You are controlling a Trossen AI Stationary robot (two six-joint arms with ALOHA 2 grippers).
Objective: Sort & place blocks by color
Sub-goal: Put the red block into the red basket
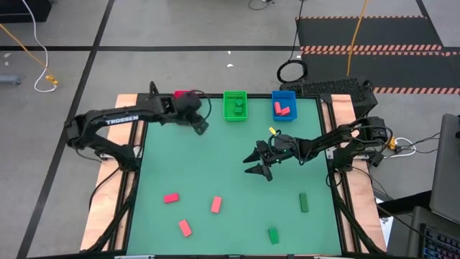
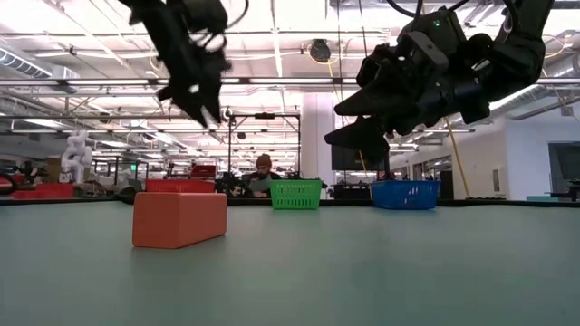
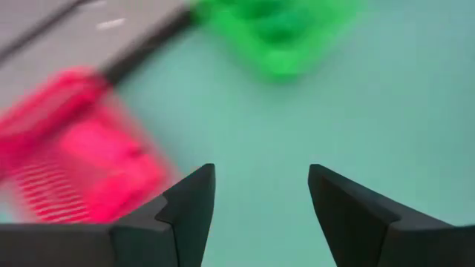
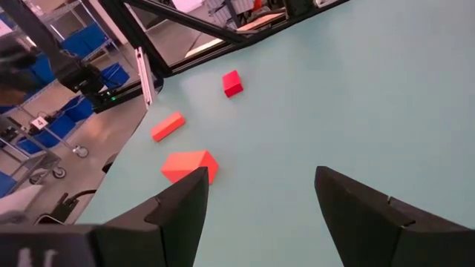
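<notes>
Three red blocks (image 1: 171, 197) (image 1: 216, 205) (image 1: 185, 227) and two green blocks (image 1: 304, 202) (image 1: 273, 234) lie flat on the green table's near half. At the far edge stand a red bin (image 1: 184, 93), a green bin (image 1: 235, 105) holding green blocks, and a blue bin (image 1: 283, 105) holding red blocks. My left gripper (image 1: 200, 126) hangs open and empty in the air just near of the red bin (image 3: 74, 156). My right gripper (image 1: 256, 164) hovers open and empty over the table's middle right, pointing toward the red blocks (image 4: 190, 165).
The left arm's wrist covers part of the red bin in the high view. Wooden rails (image 1: 108, 208) run along the table's left and right sides. One red block (image 2: 179, 218) lies close to the low camera. The table's middle (image 1: 215, 158) is bare mat.
</notes>
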